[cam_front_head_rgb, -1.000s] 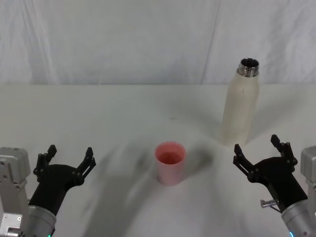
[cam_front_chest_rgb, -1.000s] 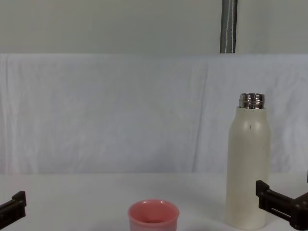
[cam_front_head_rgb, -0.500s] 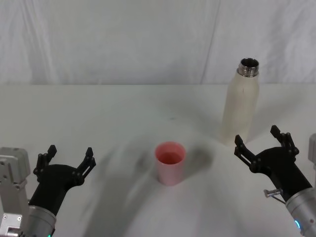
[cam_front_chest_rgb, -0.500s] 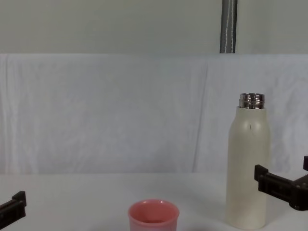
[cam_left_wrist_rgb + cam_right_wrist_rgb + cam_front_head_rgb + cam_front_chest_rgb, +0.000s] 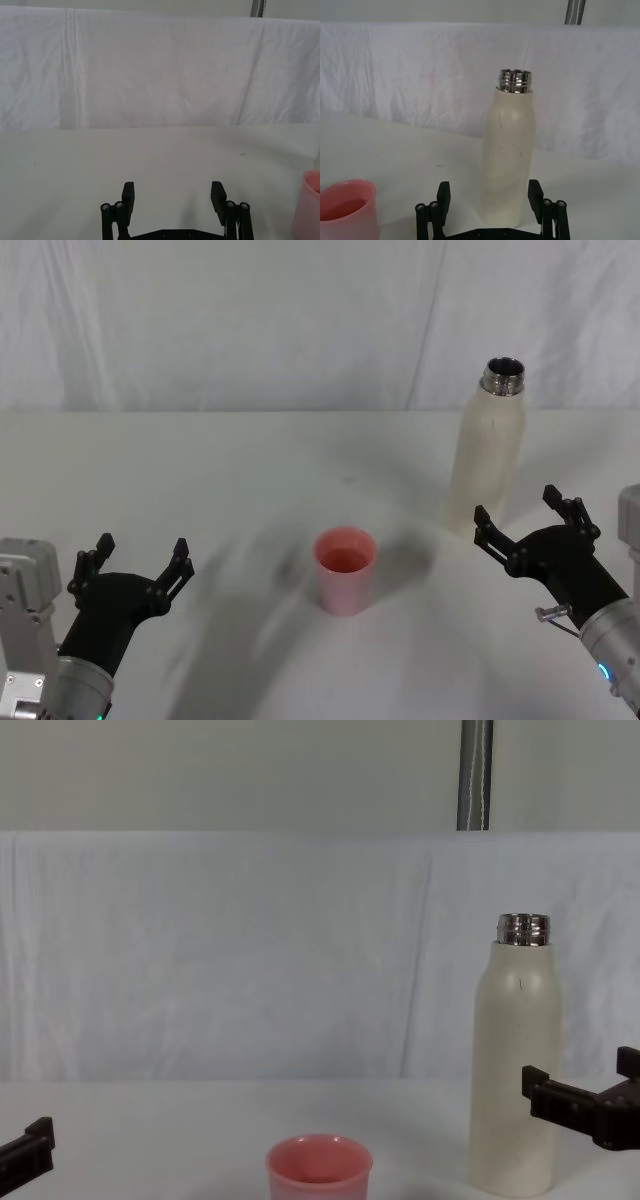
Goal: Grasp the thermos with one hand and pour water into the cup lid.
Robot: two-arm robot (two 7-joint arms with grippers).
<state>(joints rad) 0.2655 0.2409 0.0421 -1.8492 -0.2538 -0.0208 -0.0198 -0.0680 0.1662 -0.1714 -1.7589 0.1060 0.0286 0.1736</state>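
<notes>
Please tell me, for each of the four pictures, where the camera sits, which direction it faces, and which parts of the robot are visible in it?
Head view: high, looking down at the table; shows left gripper, right gripper, both open.
Chest view: low, looking across at the thermos and cup lid; gripper tips at both edges.
Left wrist view: on the left arm, facing the backdrop; its own fingers.
Right wrist view: on the right arm, facing the thermos; its own fingers.
Head, chest and right wrist views share thermos and cup lid.

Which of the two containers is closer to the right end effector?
The thermos, the tall cream bottle just ahead of the open right end effector; the short pink cup lid sits farther off toward the table's middle.
</notes>
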